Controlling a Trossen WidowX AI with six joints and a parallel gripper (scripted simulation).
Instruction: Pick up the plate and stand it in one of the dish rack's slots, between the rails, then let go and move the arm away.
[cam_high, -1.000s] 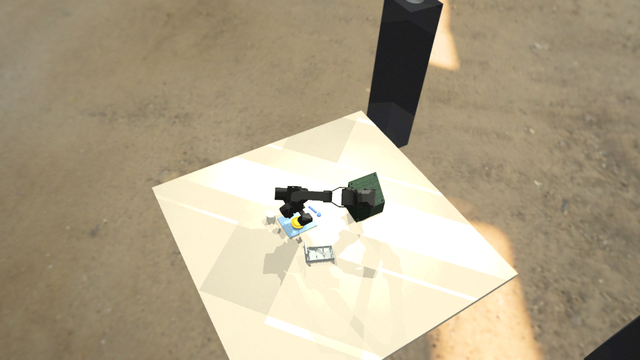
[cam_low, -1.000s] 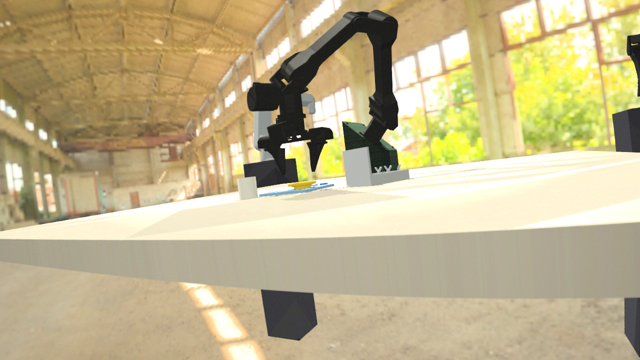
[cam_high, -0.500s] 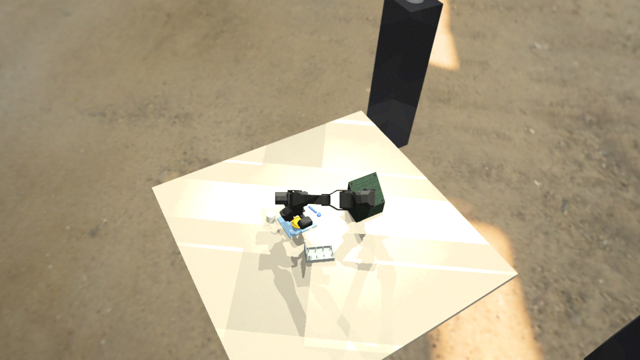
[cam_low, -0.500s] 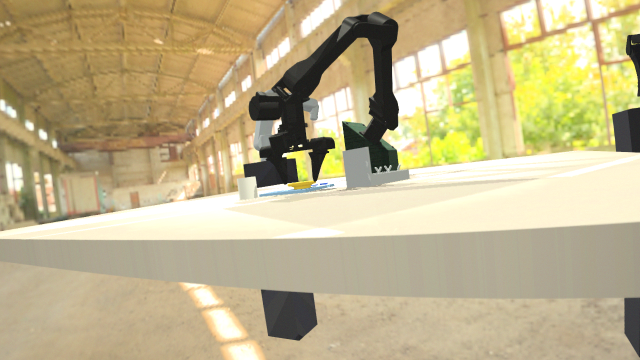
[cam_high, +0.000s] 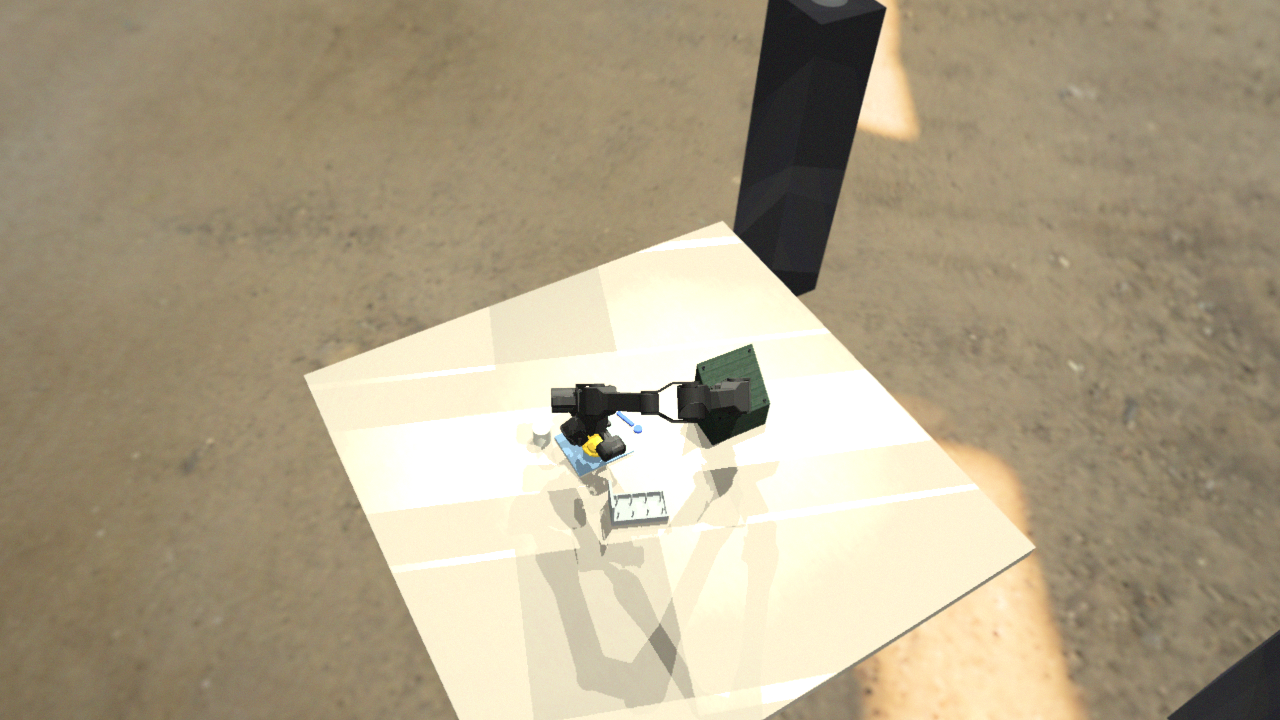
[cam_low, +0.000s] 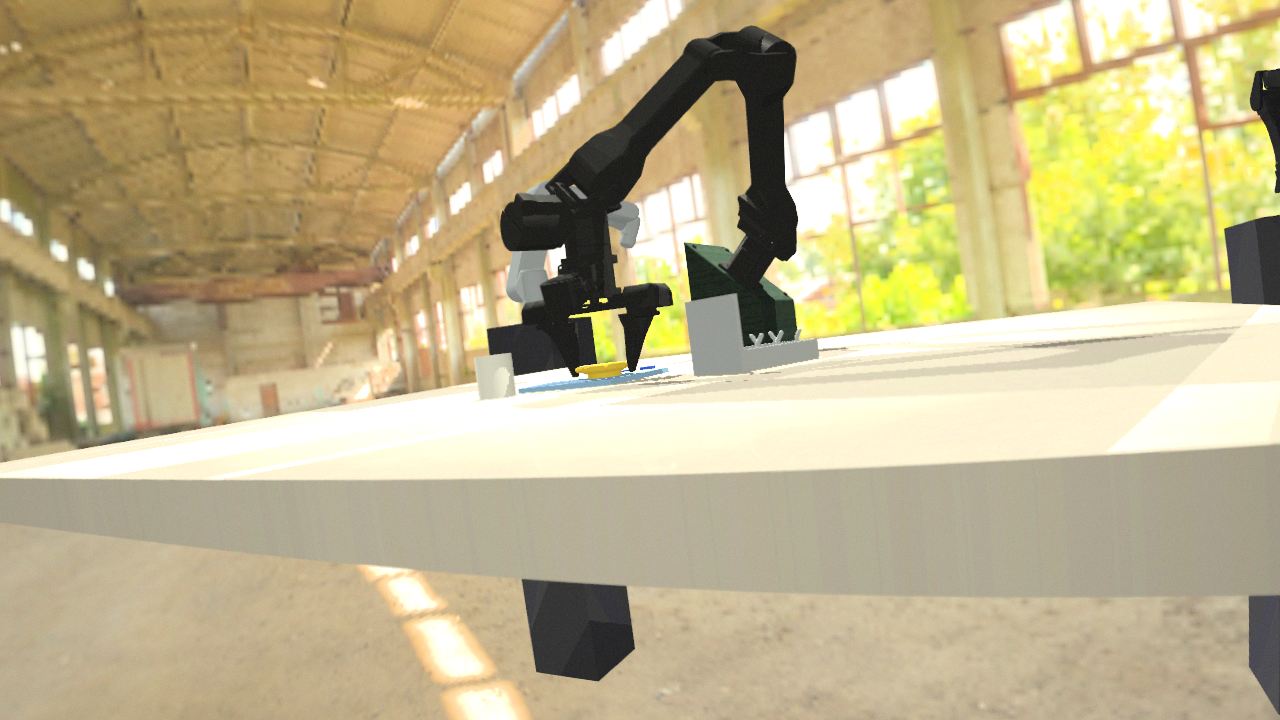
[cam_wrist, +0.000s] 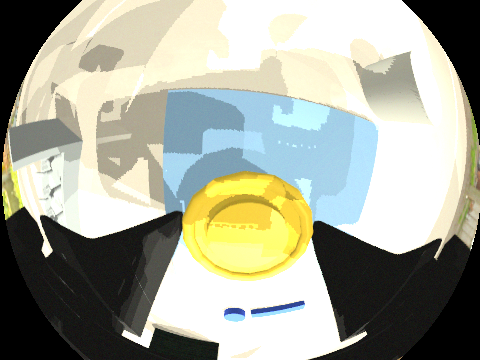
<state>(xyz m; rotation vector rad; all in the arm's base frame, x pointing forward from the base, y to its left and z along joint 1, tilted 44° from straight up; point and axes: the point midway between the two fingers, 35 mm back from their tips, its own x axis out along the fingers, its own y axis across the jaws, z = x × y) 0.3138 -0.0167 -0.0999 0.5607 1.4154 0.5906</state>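
Observation:
A yellow plate (cam_high: 591, 445) (cam_low: 601, 371) (cam_wrist: 247, 240) lies flat on a blue board (cam_high: 581, 466) (cam_low: 541, 387) (cam_wrist: 350, 150). My gripper (cam_high: 592, 441) (cam_low: 604, 369) (cam_wrist: 249, 225) points down and is open around the plate, one fingertip at each side of its rim. The fingertips look very close to the rim; whether they touch it I cannot tell. The grey dish rack (cam_high: 639, 521) (cam_low: 716, 335) (cam_wrist: 42, 137) stands apart from the board, with a tall panel at one end and short rails inside. Its slots show no plate. The board is partly hidden by the gripper in the top view.
A whitish cup (cam_high: 540, 435) (cam_low: 494, 376) (cam_wrist: 395, 87) stands beside the board. A blue spoon (cam_high: 624, 418) (cam_low: 647, 368) (cam_wrist: 277, 309) lies on the board's other side. The dark green block (cam_high: 738, 360) (cam_low: 711, 268) (cam_wrist: 185, 344) is under the arm's base.

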